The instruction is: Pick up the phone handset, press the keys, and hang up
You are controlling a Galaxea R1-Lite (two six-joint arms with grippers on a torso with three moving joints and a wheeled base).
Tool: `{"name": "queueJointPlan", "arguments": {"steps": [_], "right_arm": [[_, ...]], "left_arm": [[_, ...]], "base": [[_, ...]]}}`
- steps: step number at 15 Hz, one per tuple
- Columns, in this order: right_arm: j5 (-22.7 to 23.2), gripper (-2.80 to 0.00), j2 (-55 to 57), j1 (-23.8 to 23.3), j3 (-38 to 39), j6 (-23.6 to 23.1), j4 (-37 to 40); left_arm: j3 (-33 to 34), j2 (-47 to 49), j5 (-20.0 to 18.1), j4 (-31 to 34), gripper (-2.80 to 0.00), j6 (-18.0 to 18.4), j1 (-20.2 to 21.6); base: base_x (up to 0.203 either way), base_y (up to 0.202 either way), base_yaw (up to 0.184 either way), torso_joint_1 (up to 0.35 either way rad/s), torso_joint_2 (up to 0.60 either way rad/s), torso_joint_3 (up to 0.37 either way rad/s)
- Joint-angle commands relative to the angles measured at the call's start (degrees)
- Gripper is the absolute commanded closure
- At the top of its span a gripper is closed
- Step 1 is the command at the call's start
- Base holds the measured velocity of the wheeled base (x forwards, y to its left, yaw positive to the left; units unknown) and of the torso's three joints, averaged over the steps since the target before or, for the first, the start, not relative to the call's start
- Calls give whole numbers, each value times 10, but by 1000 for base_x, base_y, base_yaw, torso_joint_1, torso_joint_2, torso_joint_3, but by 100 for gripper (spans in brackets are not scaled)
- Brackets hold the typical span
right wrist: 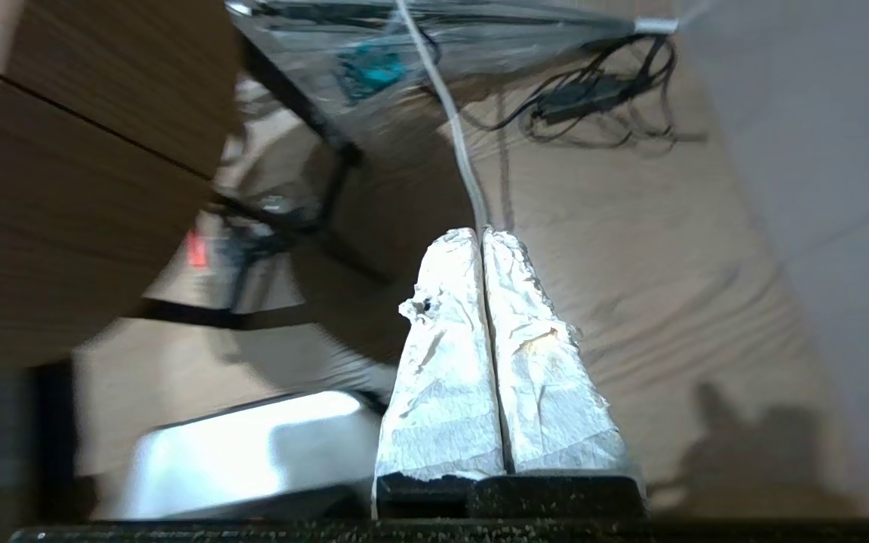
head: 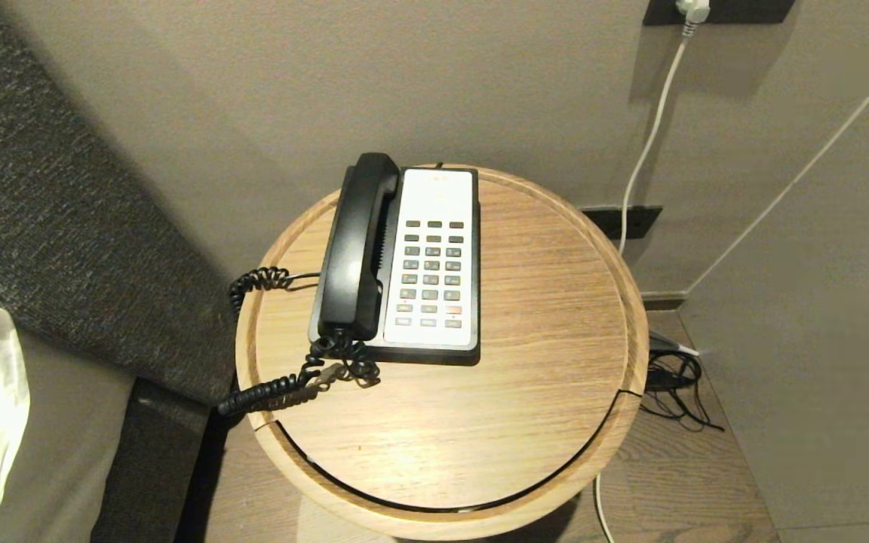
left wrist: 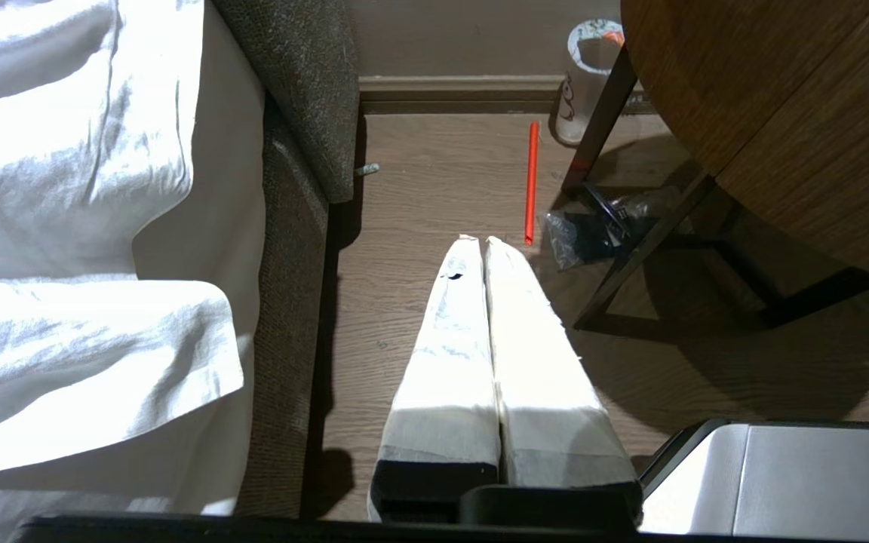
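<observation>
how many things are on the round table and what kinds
phone handset on its cradle: 1
phone base with the keys: 1
coiled cord from the handset: 1
total: 3, all on the wooden table

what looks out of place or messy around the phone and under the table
On the table little stands out: the phone handset lies in its cradle, its coiled cord spilling over the edge. On the floor lie a red straw and a cup.
</observation>
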Motion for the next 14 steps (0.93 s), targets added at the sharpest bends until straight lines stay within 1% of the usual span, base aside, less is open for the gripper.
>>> {"name": "queueJointPlan", "arguments": {"steps": [1,2,3,4,8,10,11,12,14], "right_arm": [[-1,0,1,0,76,-79,-134],[0,0,1,0,87,-117,-160],[0,0,1,0,100,-157,-168],[0,0,0,0,105,-173,-164],[0,0,-1,0,105,-165,-165],[1,0,-1,0,105,-171,-164],[3,0,-1,0,105,-179,-164],[6,0,-2,0,105,-187,-163],[6,0,-2,0,105,-189,-164]], "left_arm": [[1,-1,0,-1,0,-3,1],[1,-1,0,-1,0,-8,0],[1,-1,-1,-1,0,-6,0],[1,-1,0,-2,0,-9,0],[-1,-1,-2,4,0,7,0],[-1,-1,-1,3,0,6,0],[1,0,-2,0,0,-4,0],[1,0,-3,0,0,4,0],[3,0,-3,-5,0,2,0]], "base": [[0,0,0,0,0,0],[0,0,0,0,0,0],[0,0,0,0,0,0],[0,0,0,0,0,0],[0,0,0,0,0,0],[0,0,0,0,0,0],[0,0,0,0,0,0],[0,0,0,0,0,0],[0,0,0,0,0,0]]}}
